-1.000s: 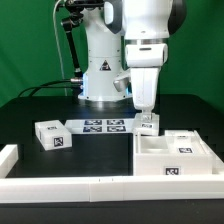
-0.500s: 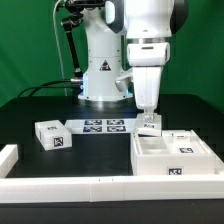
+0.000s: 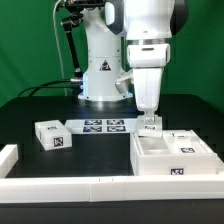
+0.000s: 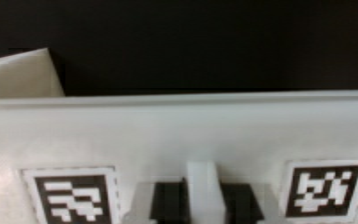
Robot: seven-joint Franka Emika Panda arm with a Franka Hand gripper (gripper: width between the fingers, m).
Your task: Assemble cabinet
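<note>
2 fingers (image 4: pixel 169 203) pinch a thin upright rib of the cabinet (image 3: pixel 150 165).

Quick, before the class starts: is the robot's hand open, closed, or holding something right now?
The hand: closed on a thin white rib of the cabinet, apparently gripping it.

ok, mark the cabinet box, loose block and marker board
cabinet box (image 3: pixel 152 167), exterior view, front wall.
loose block (image 3: pixel 50 130), exterior view, top face.
marker board (image 3: pixel 103 125), exterior view, centre.
</note>
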